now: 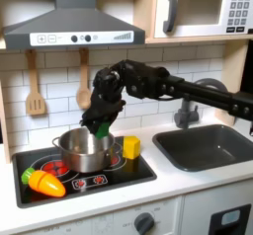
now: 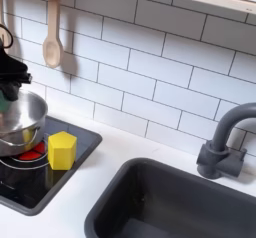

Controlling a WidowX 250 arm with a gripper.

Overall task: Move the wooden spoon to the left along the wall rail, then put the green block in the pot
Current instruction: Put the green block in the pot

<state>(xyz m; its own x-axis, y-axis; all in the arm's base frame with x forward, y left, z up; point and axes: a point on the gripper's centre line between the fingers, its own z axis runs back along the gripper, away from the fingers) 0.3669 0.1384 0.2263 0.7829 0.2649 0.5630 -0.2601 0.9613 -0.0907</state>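
First exterior view, catalogue of contents.

Item: gripper (image 1: 99, 120), black, on the WidowX arm (image 1: 168, 83) reaching in from the first exterior view's right. It hangs directly over the pot, fingertips low at the rim. A sliver of it also shows at the second exterior view's left edge (image 2: 12, 82). The jaws are closed on the green block; they are dark against a dark body.

Item: pot (image 1: 85, 150), shiny steel, directly beneath the gripper on the black hob (image 1: 124, 172). Its interior is partly hidden by the gripper.

Item: green block. A green patch (image 1: 105, 129) sits at the fingertips, just above the pot's rim. It is the block, held between the fingers.

Item: wooden spoon (image 1: 83, 79), hanging on the tiled wall behind and above the gripper, just to its left in the first exterior view; also seen in the second exterior view (image 2: 53, 37).

Item: wooden spatula (image 1: 36, 93), hanging further left of the gripper.

Item: yellow block (image 1: 130, 146), on the hob just right of the pot in both exterior views.

Item: toy carrot (image 1: 43, 181), front of hob, below-left of the gripper.

Progress, as judged: the spoon leg looks finished, though its start is unknown. The block leg appears near release; the block is not yet resting in the pot.
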